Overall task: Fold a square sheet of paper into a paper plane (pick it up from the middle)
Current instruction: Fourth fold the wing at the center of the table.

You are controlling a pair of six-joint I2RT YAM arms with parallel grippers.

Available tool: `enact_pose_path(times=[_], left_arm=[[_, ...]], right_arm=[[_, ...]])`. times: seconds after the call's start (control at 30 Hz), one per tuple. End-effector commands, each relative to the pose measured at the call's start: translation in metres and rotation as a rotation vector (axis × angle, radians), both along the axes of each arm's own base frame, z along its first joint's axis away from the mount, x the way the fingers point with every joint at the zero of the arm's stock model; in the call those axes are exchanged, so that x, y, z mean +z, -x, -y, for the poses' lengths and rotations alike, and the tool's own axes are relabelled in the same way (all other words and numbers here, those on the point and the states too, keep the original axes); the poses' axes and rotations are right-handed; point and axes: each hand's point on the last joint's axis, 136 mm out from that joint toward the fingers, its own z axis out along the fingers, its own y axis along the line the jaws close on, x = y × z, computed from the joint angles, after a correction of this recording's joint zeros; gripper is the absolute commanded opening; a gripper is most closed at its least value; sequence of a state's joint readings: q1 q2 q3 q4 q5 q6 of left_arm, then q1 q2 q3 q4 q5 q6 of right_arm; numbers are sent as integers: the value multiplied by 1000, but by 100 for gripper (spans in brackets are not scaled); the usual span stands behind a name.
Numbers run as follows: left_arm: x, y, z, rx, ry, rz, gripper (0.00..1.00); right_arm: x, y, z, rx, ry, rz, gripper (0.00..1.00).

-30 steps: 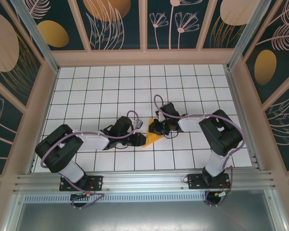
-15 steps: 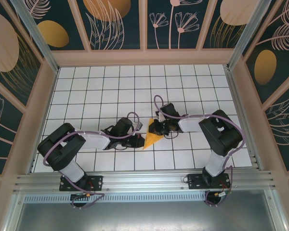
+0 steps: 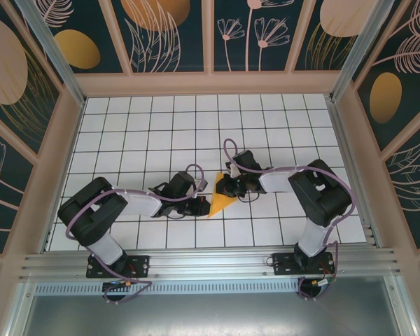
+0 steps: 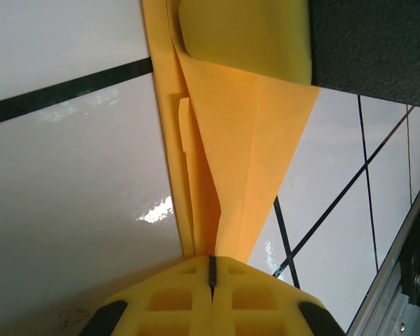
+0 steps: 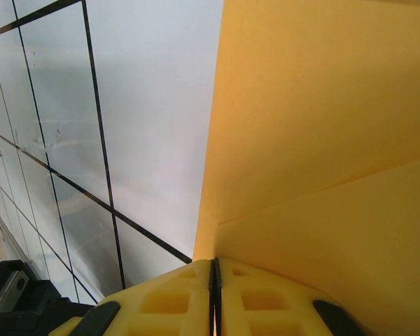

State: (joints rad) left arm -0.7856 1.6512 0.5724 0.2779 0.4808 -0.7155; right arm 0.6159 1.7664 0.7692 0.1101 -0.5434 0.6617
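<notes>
To the left of the sheet of paper [image 3: 221, 200], the left arm [image 3: 126, 205] is lying low across the white tiled table [image 3: 126, 126]. The left gripper [image 3: 201, 206] is touching the sheet's left edge near its lower tip. In the left wrist view this gripper [image 4: 211, 264] is pressing its yellow fingers [image 4: 175, 297] tight together, and the layered folds of the sheet [image 4: 252, 133] are running straight into the seam between them, so it is pinching the paper. The sheet itself is orange-yellow and folded into a narrow triangle. It is sitting on the table between the two grippers, with its point aiming toward the arms' bases and its wide end facing away from them. At that wide end the right gripper [image 3: 225, 187] is sitting against the sheet. In the right wrist view its fingers [image 5: 266, 301] are squeezing closed, and the sheet [image 5: 322, 119], showing one crease line, is entering the seam between them, so this gripper is also gripping the paper. To the right of the sheet, the right arm [image 3: 294, 178] is bending in over the tiles.
</notes>
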Motion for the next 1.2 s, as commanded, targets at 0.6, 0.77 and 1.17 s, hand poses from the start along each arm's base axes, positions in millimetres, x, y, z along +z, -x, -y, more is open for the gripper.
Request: enact_pose_path(times=[0.6, 0.77, 1.17], left_arm=[[-37, 11, -38, 192, -144, -107, 0], [-41, 14, -39, 194, -147, -120, 0], [-34, 13, -38, 175, -137, -98, 0]], right_arm=[[28, -1, 5, -8, -15, 68, 19], [27, 3, -2, 29, -48, 50, 19], [-18, -6, 2, 6, 64, -14, 13]])
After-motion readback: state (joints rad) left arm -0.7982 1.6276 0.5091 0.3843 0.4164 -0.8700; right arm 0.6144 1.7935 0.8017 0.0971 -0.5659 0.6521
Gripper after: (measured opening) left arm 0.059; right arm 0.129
